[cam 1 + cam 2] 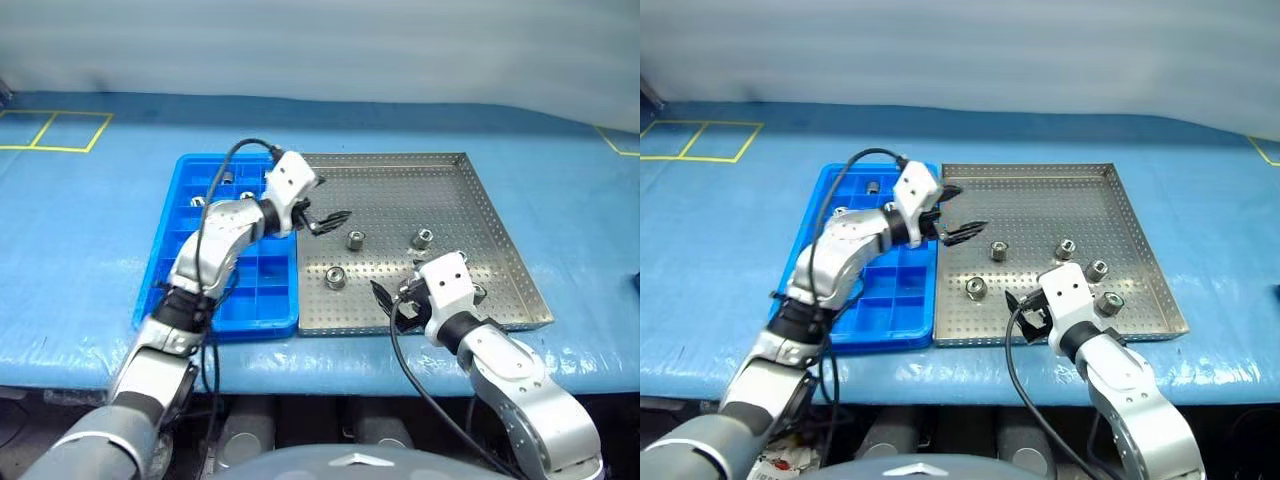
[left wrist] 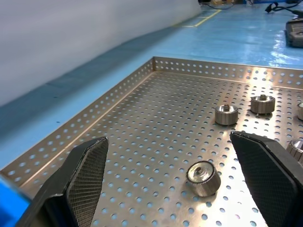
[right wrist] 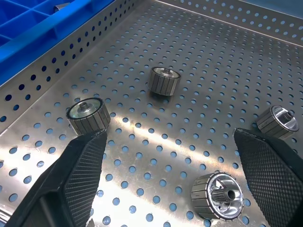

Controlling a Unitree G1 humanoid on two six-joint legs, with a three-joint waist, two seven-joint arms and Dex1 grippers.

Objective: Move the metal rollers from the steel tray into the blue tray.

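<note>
Both empty and wide-jawed, the left gripper [image 1: 331,220] reaches over the steel tray [image 1: 500,240] toward the left-most metal rollers [image 1: 355,239], the right gripper [image 1: 1018,303] waits at the near rim; next, descend and pinch one for the blue tray [image 1: 170,250].

The steel tray [image 1: 1120,200] was set right of the blue tray [image 1: 810,275], touching. Five metal rollers [image 1: 998,250] were spread ahead of the left gripper [image 1: 965,234].

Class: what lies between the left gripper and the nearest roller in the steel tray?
Only bare perforated tray floor lies between the open left gripper and the nearest roller, as the left wrist view shows.
</note>
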